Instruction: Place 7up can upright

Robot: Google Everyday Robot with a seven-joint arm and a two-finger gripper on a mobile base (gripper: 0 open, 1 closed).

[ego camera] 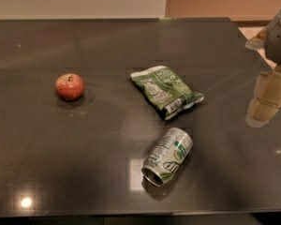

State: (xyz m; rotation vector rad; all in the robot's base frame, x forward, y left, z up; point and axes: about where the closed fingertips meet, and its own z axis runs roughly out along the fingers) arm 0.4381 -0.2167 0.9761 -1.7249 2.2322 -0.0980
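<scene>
The 7up can (167, 156) lies on its side on the dark table (61, 163), front centre-right. It is silver-white with green lettering, and its open metal end points toward the front left. My gripper (267, 100) hangs at the right edge of the view, above the table. It is to the right of the can and a little behind it, well apart from it, and holds nothing that I can see.
A crinkled green snack bag (166, 90) lies flat just behind the can. A red apple (70, 86) sits at the left. The table's far edge meets a pale wall, and its right edge is close to the gripper.
</scene>
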